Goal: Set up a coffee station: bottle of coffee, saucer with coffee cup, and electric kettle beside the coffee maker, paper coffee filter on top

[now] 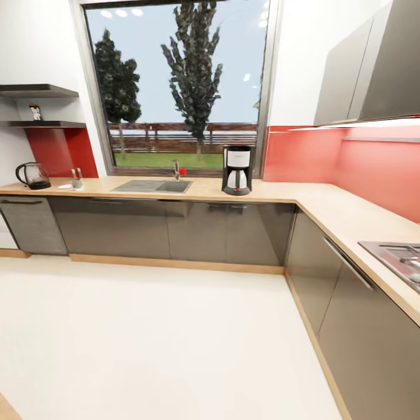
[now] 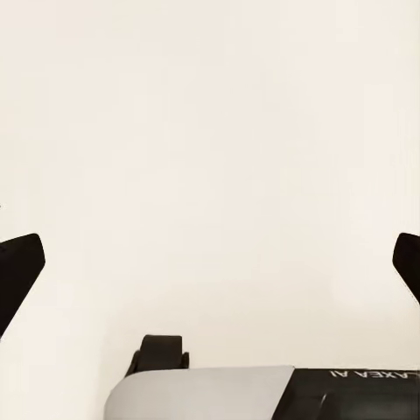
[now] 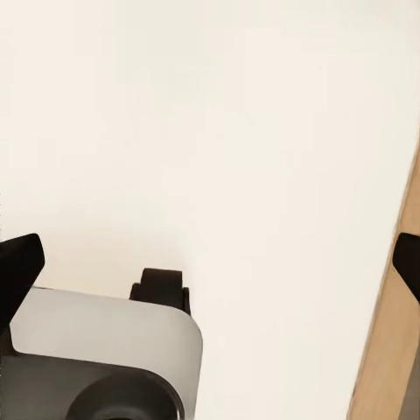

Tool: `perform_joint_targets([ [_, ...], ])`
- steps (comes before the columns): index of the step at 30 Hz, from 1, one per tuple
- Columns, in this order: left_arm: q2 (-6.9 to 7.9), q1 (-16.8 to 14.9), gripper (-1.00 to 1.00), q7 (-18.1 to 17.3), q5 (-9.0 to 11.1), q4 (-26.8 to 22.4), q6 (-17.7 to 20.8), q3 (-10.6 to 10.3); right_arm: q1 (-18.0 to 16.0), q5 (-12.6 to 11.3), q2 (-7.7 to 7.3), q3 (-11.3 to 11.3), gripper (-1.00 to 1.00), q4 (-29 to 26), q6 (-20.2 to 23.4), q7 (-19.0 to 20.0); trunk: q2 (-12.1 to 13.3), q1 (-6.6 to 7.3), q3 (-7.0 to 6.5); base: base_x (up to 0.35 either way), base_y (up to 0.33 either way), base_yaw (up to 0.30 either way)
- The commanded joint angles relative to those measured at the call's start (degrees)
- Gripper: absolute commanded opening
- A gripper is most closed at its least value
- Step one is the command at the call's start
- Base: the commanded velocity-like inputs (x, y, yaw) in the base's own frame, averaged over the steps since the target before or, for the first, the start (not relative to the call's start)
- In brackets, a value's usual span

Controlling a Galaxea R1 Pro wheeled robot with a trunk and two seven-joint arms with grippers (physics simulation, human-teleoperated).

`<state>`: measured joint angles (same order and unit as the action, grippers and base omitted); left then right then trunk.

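Countertop [image 1: 326, 204] of light wood runs along the far wall under the window [image 1: 181, 81] and turns down the right side past a hob [image 1: 396, 259], with pale floor [image 1: 163, 338] between it and the robot. On it, right of the sink [image 1: 153, 186], stands the coffee maker [image 1: 237, 170], already where the task wants it. The electric kettle [image 1: 32, 175] sits at the far left end, well apart from the machine; its glass body looks fragile and likely slippery, so the black handle is probably the safer hold. A small dark item on the wall shelf [image 1: 44, 123] above may be the bottle of coffee [image 1: 35, 112], but it is too small to be sure; a jar that size should be light and rigid, best taken around its body. Something small and white lies near the kettle, too tiny to identify. Both wrist views look down at the floor, which the head view cannot show beneath the arms: the left gripper [image 2: 210, 262] and right gripper [image 3: 210, 262] each have dark fingertips at opposite edges, jaws spread wide and holding nothing.
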<state>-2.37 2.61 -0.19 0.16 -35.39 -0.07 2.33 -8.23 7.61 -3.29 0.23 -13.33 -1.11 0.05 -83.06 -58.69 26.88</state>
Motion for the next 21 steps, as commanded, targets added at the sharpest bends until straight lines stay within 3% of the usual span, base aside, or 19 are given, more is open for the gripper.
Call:
perform_joint_targets([
  [1,-0.10,0.02,1.00,-0.01,0.02,-0.04,-0.01,0.25,-0.03,0.48,0.00,-0.01,1.00,0.02,-0.12,-0.01,-0.02,-0.04,0.05,0.327,0.000,0.172],
  [7,-0.18,0.02,1.00,0.08,1.01,0.11,-0.01,1.27,-0.03,0.48,0.03,-0.01,1.00,-0.02,-0.12,-0.04,-0.02,-0.04,0.05,0.327,0.000,0.224],
  [8,-0.15,0.02,1.00,0.10,3.11,0.24,-0.02,2.99,-0.03,0.48,0.03,0.02,1.00,-0.02,-0.12,-0.05,-0.02,-0.04,0.05,0.328,0.000,0.265],
  [10,-0.12,0.02,1.00,0.10,3.70,0.28,-0.02,3.73,-0.03,0.48,0.03,0.03,1.00,-0.02,-0.12,-0.08,-0.02,-0.04,0.05,0.328,0.000,0.267],
  [21,-0.13,0.02,1.00,0.10,4.31,0.32,-0.02,4.60,-0.03,0.48,0.04,-0.04,1.00,-0.03,-0.12,-0.14,-0.02,-0.04,0.05,0.328,0.000,0.270],
])
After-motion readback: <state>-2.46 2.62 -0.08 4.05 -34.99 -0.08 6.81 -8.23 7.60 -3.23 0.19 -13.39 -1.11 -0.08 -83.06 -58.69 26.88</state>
